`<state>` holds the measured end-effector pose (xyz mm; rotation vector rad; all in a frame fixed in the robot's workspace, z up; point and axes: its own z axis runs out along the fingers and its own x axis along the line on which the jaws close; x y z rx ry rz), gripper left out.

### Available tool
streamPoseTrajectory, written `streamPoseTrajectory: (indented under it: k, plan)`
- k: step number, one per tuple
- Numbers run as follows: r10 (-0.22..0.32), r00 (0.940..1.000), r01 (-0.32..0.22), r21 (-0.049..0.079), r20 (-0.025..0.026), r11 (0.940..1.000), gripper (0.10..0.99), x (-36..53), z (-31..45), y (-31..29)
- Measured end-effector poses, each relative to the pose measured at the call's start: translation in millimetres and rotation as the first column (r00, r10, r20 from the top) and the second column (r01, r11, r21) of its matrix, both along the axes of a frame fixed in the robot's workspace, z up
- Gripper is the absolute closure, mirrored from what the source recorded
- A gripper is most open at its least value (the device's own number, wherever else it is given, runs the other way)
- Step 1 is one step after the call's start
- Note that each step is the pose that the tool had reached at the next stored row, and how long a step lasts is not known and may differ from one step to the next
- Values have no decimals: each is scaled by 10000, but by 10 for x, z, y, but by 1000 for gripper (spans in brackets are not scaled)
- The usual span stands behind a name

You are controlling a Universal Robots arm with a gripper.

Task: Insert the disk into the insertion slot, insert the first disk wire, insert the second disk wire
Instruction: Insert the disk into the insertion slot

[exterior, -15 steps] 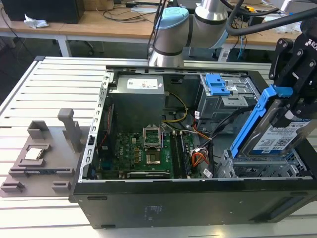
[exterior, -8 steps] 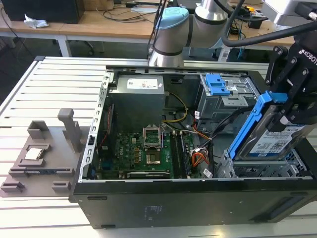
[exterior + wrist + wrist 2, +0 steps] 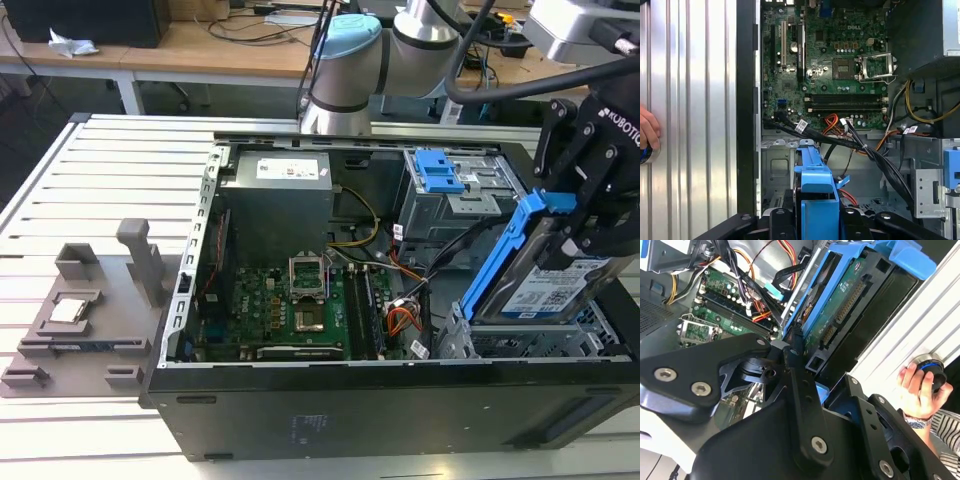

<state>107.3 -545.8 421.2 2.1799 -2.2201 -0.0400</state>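
My gripper (image 3: 580,225) is shut on the disk (image 3: 545,285), a silver drive with a white label in a bright blue carrier. The disk hangs tilted, its low end over the insertion slot (image 3: 520,345), a low silver perforated cage at the case's front corner on the exterior view's right. In the second wrist view the black fingers (image 3: 792,347) clamp the disk (image 3: 850,305) by its broad faces. The first wrist view has the blue carrier (image 3: 815,180) between the gripper (image 3: 817,220) and the silver slot floor (image 3: 777,165). Black disk wires (image 3: 860,147) cross beside the slot.
The open computer case holds a motherboard (image 3: 290,300), a power supply (image 3: 275,190) and a taller grey cage with a blue latch (image 3: 440,175). Orange wires (image 3: 400,320) lie near the slot. A grey fixture (image 3: 90,300) sits on the slatted table. A person's hand (image 3: 920,385) rests on a button.
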Motion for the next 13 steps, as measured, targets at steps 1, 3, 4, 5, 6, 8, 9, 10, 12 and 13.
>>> streamPoseTrajectory:
  k: [1, 3, 4, 5, 6, 8, 9, 10, 12, 13]
  plan:
    - [0, 10000, 0, 0, 0, 10000, 722, 0, -8, 0]
    - [0, 10000, 0, 0, 0, 10000, 722, 0, -42, 0]
    - [-1, 10000, 1, 1, 0, 10000, 722, 0, -57, 0]
    - [0, 10000, 0, 1, 0, 10000, 722, 0, -67, 0]
    - [-1, 10000, 1, 1, 0, 10000, 722, 0, -94, 0]
    - [-1, 10000, 1, -1, 0, 10000, 722, 0, -123, 0]
    - [-1, 10000, 1, -1, 0, 10000, 722, 0, -128, 0]
    - [0, 10000, 0, -1, 0, 10000, 722, 0, -131, 0]
    - [0, 10000, 0, -1, 0, 10000, 722, 0, -134, 0]
    - [-1, 10000, 1, 0, 0, 10000, 722, 0, -135, 0]
